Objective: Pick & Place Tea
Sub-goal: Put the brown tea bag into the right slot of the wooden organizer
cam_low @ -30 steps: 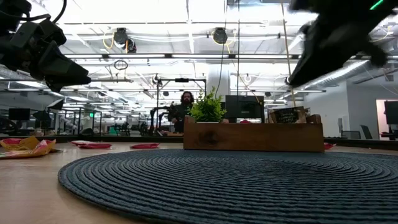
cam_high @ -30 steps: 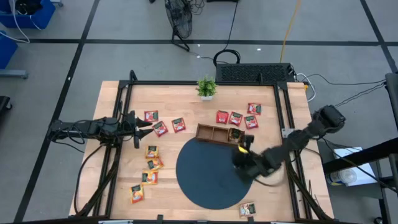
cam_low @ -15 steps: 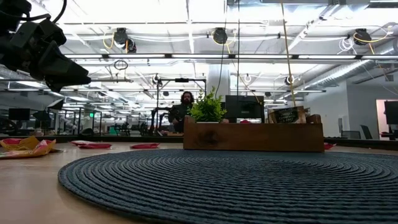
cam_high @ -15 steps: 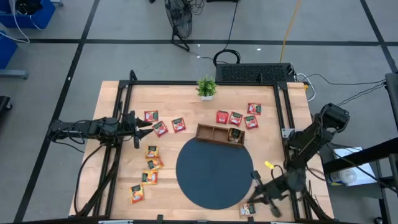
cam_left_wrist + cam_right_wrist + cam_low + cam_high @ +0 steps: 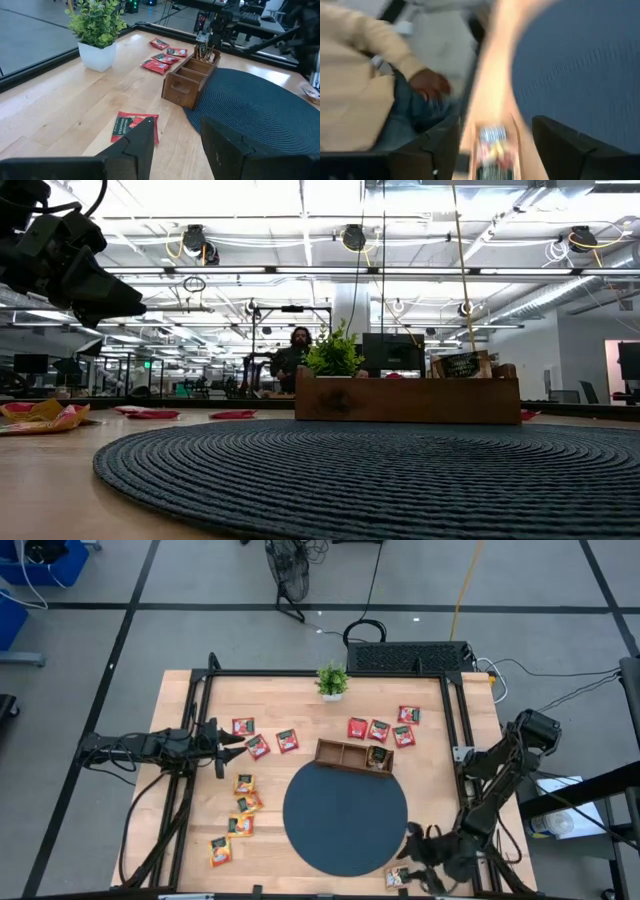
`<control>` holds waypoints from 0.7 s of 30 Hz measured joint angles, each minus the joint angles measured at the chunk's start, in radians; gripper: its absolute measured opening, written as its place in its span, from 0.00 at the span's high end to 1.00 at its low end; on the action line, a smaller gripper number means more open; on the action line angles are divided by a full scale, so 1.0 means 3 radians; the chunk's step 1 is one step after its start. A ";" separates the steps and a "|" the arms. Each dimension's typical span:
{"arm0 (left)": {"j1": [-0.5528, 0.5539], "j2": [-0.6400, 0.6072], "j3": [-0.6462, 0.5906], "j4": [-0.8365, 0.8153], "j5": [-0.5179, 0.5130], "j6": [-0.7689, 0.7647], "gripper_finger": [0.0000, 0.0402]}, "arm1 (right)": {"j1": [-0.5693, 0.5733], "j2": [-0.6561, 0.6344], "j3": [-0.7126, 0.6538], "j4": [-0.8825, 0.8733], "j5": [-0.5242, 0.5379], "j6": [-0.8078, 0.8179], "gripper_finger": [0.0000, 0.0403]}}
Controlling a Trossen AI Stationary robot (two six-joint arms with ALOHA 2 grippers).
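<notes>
On the wooden table (image 5: pixel 300 700), a dark round mat (image 5: pixel 345 818).

Right gripper (image 5: pixel 412 870), a second ago over the right end of the wooden tray (image 5: pixel 340 752) at frame centre, now hangs at the lower right, fingers spread above a pale tea sachet (image 5: pixel 397 877) beside the round mat (image 5: pixel 330 825).

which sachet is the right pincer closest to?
The lone pale sachet at the table's near edge, right of the mat; right pincer hovers beside it. All others lie far off.
</notes>
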 joint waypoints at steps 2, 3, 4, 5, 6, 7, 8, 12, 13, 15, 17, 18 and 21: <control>0.0000 0.0001 0.0000 -0.0001 0.0000 0.0001 0.60 | 0.0001 0.0003 -0.0019 -0.0291 -0.0216 0.0502 0.41; 0.0000 0.0001 0.0000 0.0000 0.0000 0.0000 0.60 | 0.0014 0.0004 -0.0055 -0.0332 -0.0334 0.0666 0.42; 0.0000 0.0001 0.0000 0.0000 0.0000 0.0000 0.60 | 0.0026 0.0004 -0.0094 -0.0330 -0.0421 0.0804 0.42; 0.0000 0.0001 0.0001 0.0000 0.0000 0.0000 0.60 | 0.0037 0.0003 -0.0130 -0.0327 -0.0479 0.0933 0.43; 0.0000 0.0001 0.0000 0.0000 0.0000 0.0001 0.60 | 0.0049 0.0003 -0.0169 -0.0317 -0.0521 0.1060 0.43; 0.0000 0.0000 0.0000 0.0000 0.0000 0.0000 0.60 | 0.0054 0.0003 -0.0210 -0.0316 -0.0570 0.1192 0.44; 0.0000 0.0001 0.0001 0.0000 0.0000 0.0000 0.60 | 0.0056 0.0003 -0.0254 -0.0311 -0.0577 0.1305 0.45; 0.0000 0.0001 0.0000 -0.0001 0.0000 0.0000 0.60 | 0.0056 0.0003 -0.0465 -0.0058 -0.0564 0.1506 0.47; 0.0000 0.0001 0.0000 0.0000 0.0000 0.0001 0.60 | 0.0056 0.0003 -0.0523 0.0069 -0.0563 0.1519 0.48; 0.0000 0.0000 0.0000 0.0000 0.0000 0.0001 0.60 | 0.0056 0.0003 -0.0647 0.0329 -0.0563 0.1527 0.48; 0.0000 0.0000 0.0000 0.0000 0.0000 0.0001 0.60 | 0.0056 0.0003 -0.0761 0.0587 -0.0563 0.1527 0.48; 0.0000 0.0001 0.0000 0.0000 0.0000 0.0001 0.60 | 0.0056 0.0003 -0.0811 0.0700 -0.0561 0.1527 0.48; 0.0000 0.0001 0.0001 0.0000 0.0000 0.0000 0.60 | 0.0056 0.0003 -0.0909 0.0867 -0.0543 0.1528 0.48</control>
